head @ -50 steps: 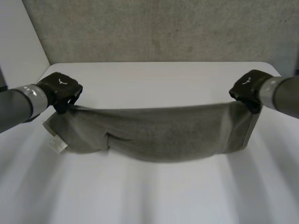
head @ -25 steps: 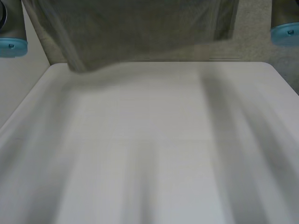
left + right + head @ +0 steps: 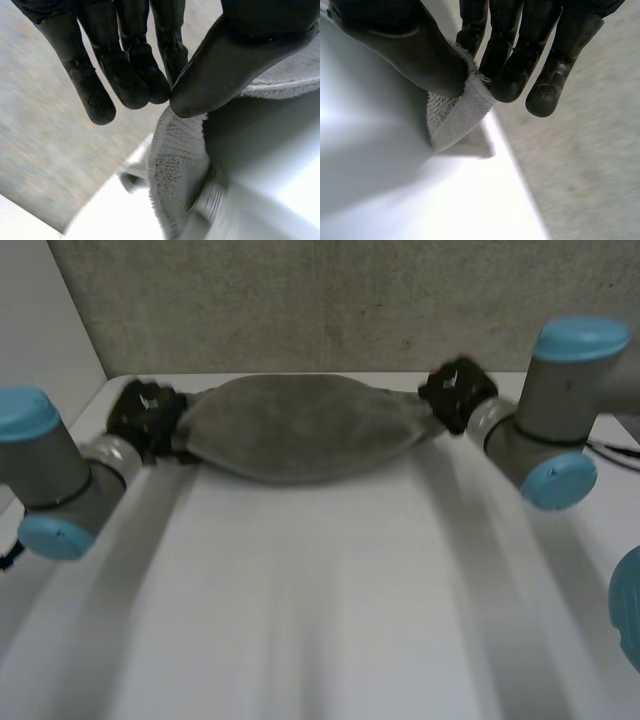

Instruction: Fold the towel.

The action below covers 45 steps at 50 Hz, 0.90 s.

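A grey towel (image 3: 300,425) stretches across the far part of the white table (image 3: 320,620), billowed into a long oval between my two hands. My left hand (image 3: 145,418) holds its left end. In the left wrist view the thumb (image 3: 225,65) pinches the towel's edge (image 3: 175,170) against the fingers (image 3: 125,75). My right hand (image 3: 457,392) holds the right end. In the right wrist view its thumb (image 3: 410,50) presses a towel corner (image 3: 462,107) against the fingers (image 3: 515,65).
A grey wall (image 3: 330,300) rises just behind the table's far edge. Both arms (image 3: 60,480) reach forward along the table's sides, the right arm (image 3: 550,410) raised above the surface.
The towel was lifted high off the table half a second ago and has now come down at the far edge, with both hands still holding its ends.
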Tool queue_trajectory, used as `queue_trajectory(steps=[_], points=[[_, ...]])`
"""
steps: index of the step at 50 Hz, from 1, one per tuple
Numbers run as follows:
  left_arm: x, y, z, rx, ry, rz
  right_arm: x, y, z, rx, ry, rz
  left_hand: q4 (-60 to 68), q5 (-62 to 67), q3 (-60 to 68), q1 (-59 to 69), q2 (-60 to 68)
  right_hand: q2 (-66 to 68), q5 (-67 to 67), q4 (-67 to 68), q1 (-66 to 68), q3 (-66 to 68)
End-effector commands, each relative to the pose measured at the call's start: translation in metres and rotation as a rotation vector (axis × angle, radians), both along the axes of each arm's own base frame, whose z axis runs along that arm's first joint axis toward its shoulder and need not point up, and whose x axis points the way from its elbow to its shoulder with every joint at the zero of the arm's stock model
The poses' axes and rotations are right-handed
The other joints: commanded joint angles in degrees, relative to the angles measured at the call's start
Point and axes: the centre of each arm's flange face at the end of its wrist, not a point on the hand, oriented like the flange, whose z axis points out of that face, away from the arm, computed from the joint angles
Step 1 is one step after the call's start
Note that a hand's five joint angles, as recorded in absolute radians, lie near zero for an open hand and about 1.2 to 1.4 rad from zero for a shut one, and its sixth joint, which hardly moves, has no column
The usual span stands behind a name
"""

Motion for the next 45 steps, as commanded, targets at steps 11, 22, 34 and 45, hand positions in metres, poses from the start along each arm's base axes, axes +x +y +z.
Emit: queue_trajectory(steps=[11,22,34,45], points=[[0.038,0.029,-0.022,0.052,-0.199,0.045,-0.029,0.042,0.011,0.101,-0.003,-0.043,0.22,0.59,0.49,2.23,0.46,3.20,2.53,3.00,3.88,2.00],[0.061,0.060,0.027,-0.036,-0.166,0.087,-0.069,0.075,0.047,0.089,-0.051,-0.120,0.22,0.59,0.49,2.23,0.46,3.20,2.53,3.00,3.88,2.00],[0.054,0.067,0.026,-0.041,-0.110,0.066,-0.103,0.060,0.055,0.083,-0.114,-0.262,0.22,0.59,0.49,2.23,0.46,3.20,2.53,3.00,3.88,2.00],[0.034,0.061,-0.016,0.049,-0.129,0.009,-0.106,0.052,0.031,0.144,-0.092,-0.282,-4.28,-3.91,-4.01,-2.27,-4.04,3.20,2.53,3.00,3.88,2.00]])
